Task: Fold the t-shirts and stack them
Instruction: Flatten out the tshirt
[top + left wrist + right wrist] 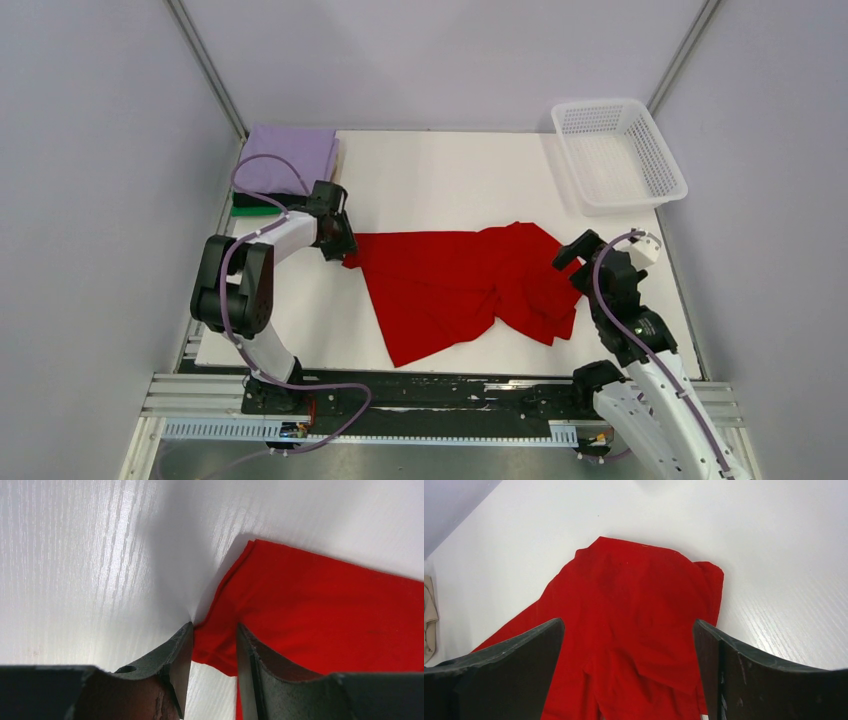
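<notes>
The red t-shirt (450, 285) lies crumpled and partly spread on the white table, its right half bunched in folds. My left gripper (345, 255) is low at the shirt's left corner. In the left wrist view its jaws (215, 630) stand a narrow gap apart, with the corner of the red cloth (310, 610) between the tips. My right gripper (572, 252) hovers over the shirt's right edge, wide open and empty; the right wrist view shows the red cloth (639, 610) below its jaws (629, 630). A folded lavender tee (290, 155) tops a stack with black (262, 199) and green (255, 210) edges at the back left.
A white plastic mesh basket (618, 155) stands at the back right corner. The white table (450, 180) ends at a metal rail along the near edge. Grey walls close in on both sides and the back.
</notes>
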Robot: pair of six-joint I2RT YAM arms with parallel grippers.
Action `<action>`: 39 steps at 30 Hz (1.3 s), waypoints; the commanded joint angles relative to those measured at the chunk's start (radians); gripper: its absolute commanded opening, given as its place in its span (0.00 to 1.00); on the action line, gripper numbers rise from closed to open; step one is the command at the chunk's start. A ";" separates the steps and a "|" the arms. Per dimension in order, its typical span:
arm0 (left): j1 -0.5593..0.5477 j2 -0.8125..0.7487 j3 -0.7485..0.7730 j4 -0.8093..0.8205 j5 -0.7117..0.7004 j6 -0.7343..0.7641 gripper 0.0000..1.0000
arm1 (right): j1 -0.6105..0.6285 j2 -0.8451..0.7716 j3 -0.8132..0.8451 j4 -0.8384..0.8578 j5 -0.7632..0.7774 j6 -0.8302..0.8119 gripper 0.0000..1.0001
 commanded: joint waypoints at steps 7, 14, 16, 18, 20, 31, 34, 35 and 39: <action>-0.052 0.090 0.031 -0.147 -0.075 0.059 0.45 | -0.002 -0.036 -0.015 0.007 0.055 0.024 1.00; -0.081 0.140 0.085 -0.200 -0.118 0.076 0.40 | -0.002 -0.037 -0.018 0.006 0.060 0.024 1.00; -0.085 0.155 0.103 -0.216 -0.123 0.085 0.39 | -0.003 -0.042 -0.020 0.006 0.063 0.027 1.00; -0.088 0.163 0.114 -0.226 -0.124 0.091 0.37 | -0.001 -0.048 -0.021 0.006 0.065 0.027 1.00; -0.093 0.167 0.119 -0.227 -0.121 0.099 0.37 | -0.002 -0.053 -0.022 0.006 0.065 0.029 1.00; -0.144 0.247 0.216 -0.308 -0.150 0.116 0.27 | -0.002 -0.093 -0.032 0.006 0.074 0.036 1.00; -0.146 0.259 0.230 -0.318 -0.151 0.122 0.19 | -0.002 -0.101 -0.035 0.005 0.076 0.038 1.00; -0.146 0.259 0.231 -0.319 -0.151 0.123 0.13 | -0.003 -0.101 -0.035 0.006 0.076 0.038 1.00; -0.146 0.225 0.219 -0.314 -0.159 0.116 0.00 | -0.002 -0.094 -0.035 0.006 0.074 0.037 1.00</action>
